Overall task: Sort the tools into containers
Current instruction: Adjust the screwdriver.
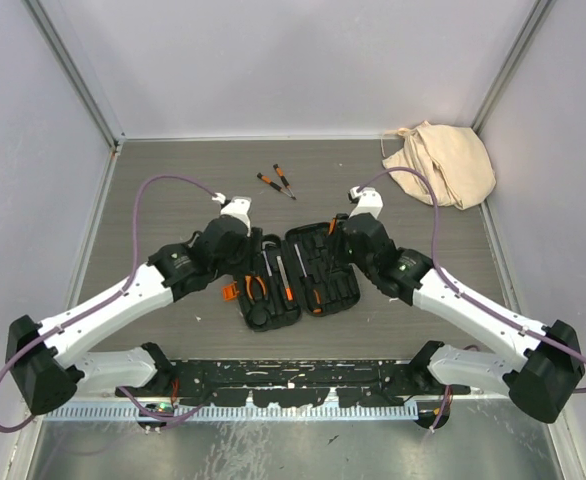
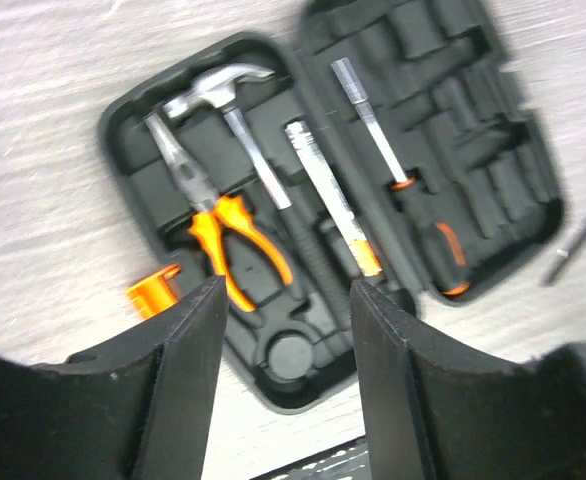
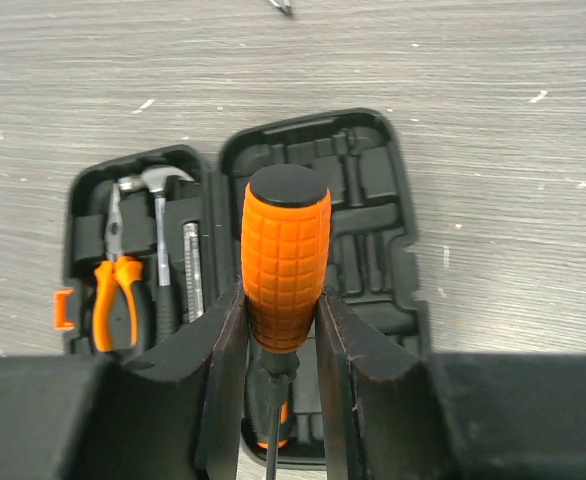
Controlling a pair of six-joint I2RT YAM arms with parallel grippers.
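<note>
left gripper [image 2: 288, 300]: jaws released, empty, above the pliers [image 2: 228, 240] half of the open tool case [image 1: 323, 275], which lies between the arms. right gripper [image 3: 283, 325]: clamped on an orange-handled driver [image 3: 285, 245] above the other half; dropped at this steep angle, it may bounce from its slot.

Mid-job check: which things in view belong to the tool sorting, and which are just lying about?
Job:
tool case
pliers
hammer
orange-handled screwdriver, in right claw
two small screwdrivers, loose

Lying about:
beige cloth bag
</note>
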